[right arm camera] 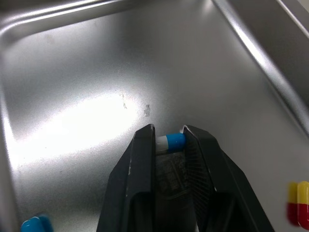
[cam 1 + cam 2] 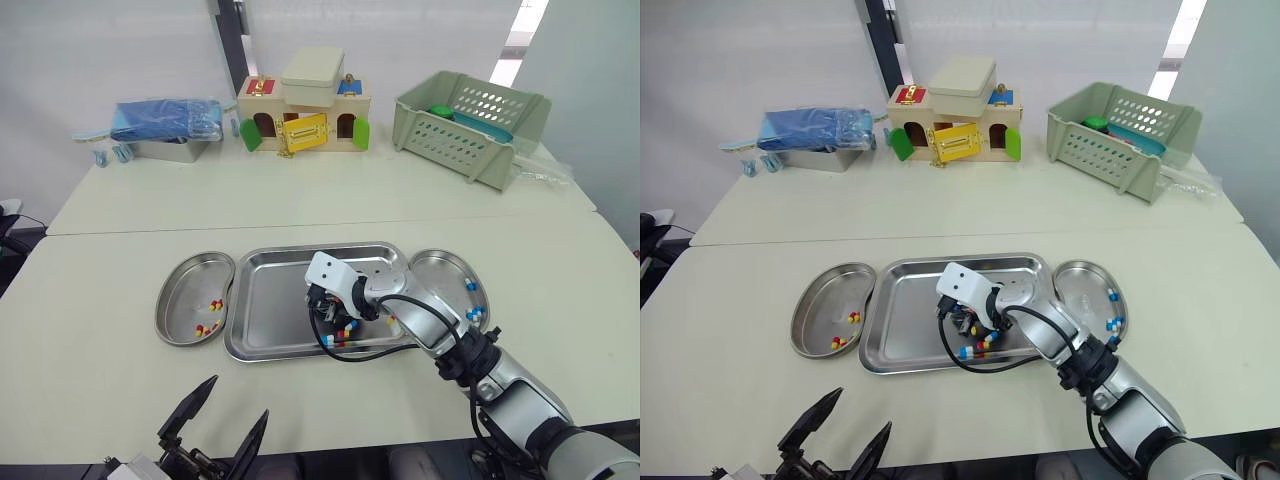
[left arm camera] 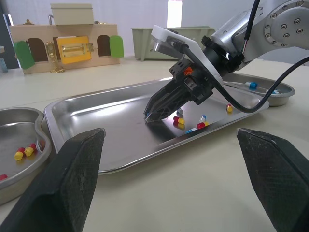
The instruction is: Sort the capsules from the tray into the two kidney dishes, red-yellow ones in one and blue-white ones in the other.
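The steel tray [image 2: 262, 262] lies between two kidney dishes. The left dish [image 2: 178, 290] holds a few red-yellow capsules [image 2: 210, 318]. Blue-white capsules [image 2: 473, 313] lie in the right dish [image 2: 440, 272]. My right gripper [image 2: 322, 306] reaches down into the middle of the tray, its tips at the floor. It is shut on a blue-white capsule [image 1: 175, 140], pinched between the fingertips [image 1: 145, 137]. Several loose capsules [image 2: 340, 332] of both kinds lie by the tray's near rim. My left gripper [image 2: 226, 420] hangs open at the table's front edge, holding nothing.
At the back of the table stand a wooden toy house [image 2: 300, 118] with a box on top, a green plastic basket [image 2: 470, 122] at the right, and a blue bundle on a metal container [image 2: 165, 125] at the left.
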Available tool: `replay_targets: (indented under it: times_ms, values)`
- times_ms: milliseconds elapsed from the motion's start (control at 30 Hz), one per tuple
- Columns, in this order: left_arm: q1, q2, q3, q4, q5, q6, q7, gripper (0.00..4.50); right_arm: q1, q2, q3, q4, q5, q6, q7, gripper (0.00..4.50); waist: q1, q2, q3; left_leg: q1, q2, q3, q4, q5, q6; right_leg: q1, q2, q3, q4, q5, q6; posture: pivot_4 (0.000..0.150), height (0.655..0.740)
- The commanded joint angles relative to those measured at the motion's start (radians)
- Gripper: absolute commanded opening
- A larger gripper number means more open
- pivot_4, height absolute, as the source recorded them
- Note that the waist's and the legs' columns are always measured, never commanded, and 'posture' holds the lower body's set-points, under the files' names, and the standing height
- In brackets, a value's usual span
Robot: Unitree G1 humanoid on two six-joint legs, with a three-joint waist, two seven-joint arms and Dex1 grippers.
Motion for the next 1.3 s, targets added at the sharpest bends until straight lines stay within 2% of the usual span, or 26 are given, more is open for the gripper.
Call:
replay_targets:
  times_ms: [33, 233, 400, 667, 767, 867, 1000, 1300]
  values:
    - [0.014, 0.010, 0.002, -0.020, 0.002, -0.012, 0.010, 4.50, 0.005, 0.007, -0.003, -0.017, -0.001, 0.010, 0.012, 0.59, 0.000, 0.000, 0.000, 0.000, 0.000, 0.000, 0.000, 0.000, 0.000, 0.000, 0.000, 0.000, 0.000, 0.000, 0.000, 0.150, 0.7400]
    - [0.016, 0.011, 0.002, -0.024, 0.004, -0.010, 0.013, 4.50, 0.003, 0.012, -0.046, -0.052, 0.031, 0.008, 0.030, 0.59, 0.001, 0.000, 0.000, 0.000, 0.000, 0.000, 0.000, 0.000, 0.000, 0.000, 0.000, 0.000, 0.000, 0.000, 0.000, 0.150, 0.7400]
    - [0.009, 0.050, -0.015, -0.038, -0.001, -0.007, -0.022, 4.50, 0.046, -0.055, -0.154, -0.180, 0.117, -0.060, 0.104, 0.59, 0.004, 0.000, 0.000, -0.001, 0.000, 0.000, 0.000, 0.000, 0.000, 0.000, 0.000, 0.000, 0.000, 0.000, 0.000, 0.150, 0.7400]
    - [-0.073, 0.151, -0.071, -0.041, -0.047, 0.003, -0.127, 4.50, 0.242, -0.322, -0.411, -0.366, 0.271, -0.187, 0.261, 0.59, 0.030, -0.001, 0.000, -0.001, 0.000, 0.000, 0.000, 0.000, 0.000, 0.001, 0.000, -0.001, -0.001, 0.000, 0.000, 0.150, 0.7400]
    - [-0.144, 0.196, -0.128, -0.031, -0.081, 0.042, -0.206, 4.50, 0.361, -0.484, -0.591, -0.384, 0.347, -0.191, 0.339, 0.59, 0.047, 0.000, 0.000, -0.001, 0.000, 0.000, 0.001, 0.000, 0.000, 0.002, 0.000, -0.001, -0.002, 0.000, 0.000, 0.150, 0.7400]
    - [-0.208, 0.220, -0.141, -0.012, -0.111, 0.068, -0.253, 4.50, 0.463, -0.598, -0.690, -0.369, 0.356, -0.232, 0.374, 0.59, 0.053, 0.000, 0.000, -0.001, 0.000, 0.001, 0.000, 0.000, 0.000, 0.003, 0.000, -0.001, -0.005, 0.001, 0.001, 0.150, 0.7400]
    - [-0.260, 0.236, -0.138, 0.013, -0.141, 0.094, -0.299, 4.50, 0.550, -0.666, -0.741, -0.335, 0.330, -0.297, 0.368, 0.59, 0.039, 0.000, -0.001, 0.002, 0.001, 0.002, 0.000, 0.000, 0.000, 0.004, 0.001, 0.001, -0.004, 0.002, 0.000, 0.150, 0.7400]
    - [-0.294, 0.231, -0.119, 0.029, -0.161, 0.120, -0.339, 4.50, 0.607, -0.660, -0.716, -0.335, 0.304, -0.331, 0.315, 0.59, 0.040, 0.000, -0.001, 0.002, 0.001, 0.001, 0.000, 0.000, 0.000, 0.006, 0.001, 0.000, -0.006, 0.002, 0.001, 0.150, 0.7400]
